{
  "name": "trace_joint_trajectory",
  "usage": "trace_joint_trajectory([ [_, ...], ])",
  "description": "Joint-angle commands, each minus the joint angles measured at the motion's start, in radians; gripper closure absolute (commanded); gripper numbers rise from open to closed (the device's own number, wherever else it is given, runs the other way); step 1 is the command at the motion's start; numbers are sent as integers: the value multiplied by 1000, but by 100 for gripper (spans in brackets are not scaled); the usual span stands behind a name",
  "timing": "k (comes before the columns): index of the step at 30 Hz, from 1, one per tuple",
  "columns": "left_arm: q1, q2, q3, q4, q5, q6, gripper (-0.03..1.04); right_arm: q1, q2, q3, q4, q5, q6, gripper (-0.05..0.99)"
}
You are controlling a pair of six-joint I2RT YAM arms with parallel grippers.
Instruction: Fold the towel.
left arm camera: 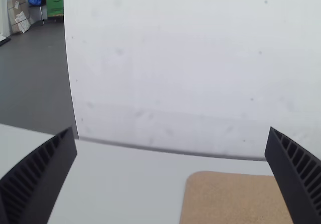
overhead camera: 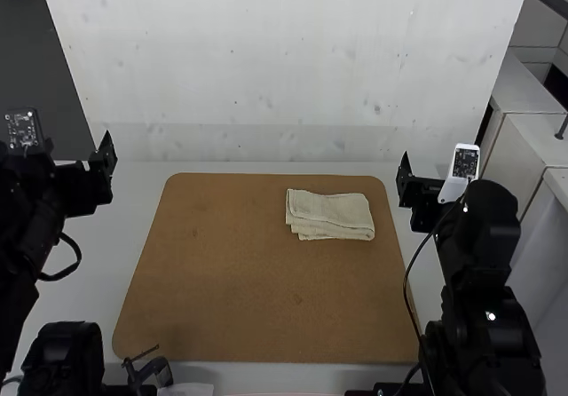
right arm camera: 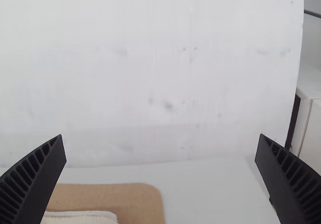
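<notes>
Standing behind board (overhead camera: pixel 222 289) and folded towel (overhead camera: pixel 330 214), white panel (overhead camera: pixel 284 59), left gripper (overhead camera: pixel 82 187) and right gripper (overhead camera: pixel 424 194), fingers wide apart

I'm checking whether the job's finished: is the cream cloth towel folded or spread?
Folded: the towel lies as a small rectangle, layered edges showing.

We see a cream fabric towel in a folded rectangle (overhead camera: pixel 330 211), its colour plain, against a flat brown board with rounded corners (overhead camera: pixel 240 281), finely speckled in the left wrist view. The smooth desk (overhead camera: pixel 126 245) is pale grey; the tall flat panel (overhead camera: pixel 284 59) is white with scattered grey smudges and small dark dots. We find the jointed left arm (overhead camera: pixel 27 214) and jointed right arm (overhead camera: pixel 484 281) black, their tapered jaws black too, patterned with parallel ribs.
</notes>
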Motion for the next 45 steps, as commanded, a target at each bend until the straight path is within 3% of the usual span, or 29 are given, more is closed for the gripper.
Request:
trace_joint_trajectory([
  [1, -7, -15, -119, 149, 31, 108, 4, 9, -12, -43, 46, 8, 13, -3],
  [2, -6, -18, -153, 193, 52, 108, 4, 9, -12, -46, 40, 14, 13, -3],
  [5, -1, -18, -191, 210, 121, 107, 4, 11, -6, -39, -10, 12, 39, -3],
  [8, -1, -18, -216, 212, 141, 105, 4, 11, -11, -51, -7, 12, 45, -3],
  [19, -7, -18, -352, 253, 144, 114, 4, 35, -11, -72, -7, -12, 100, -3],
  [25, 1, -18, -351, 266, 149, 105, 4, 32, -3, -74, -1, -23, 111, -3],
  [28, 1, -18, -351, 267, 101, 100, 3, 32, -3, -74, -1, -23, 111, -3],
  [45, 1, -18, -352, 269, 100, 102, 2, 32, -2, -74, 2, -23, 112, -3],
])
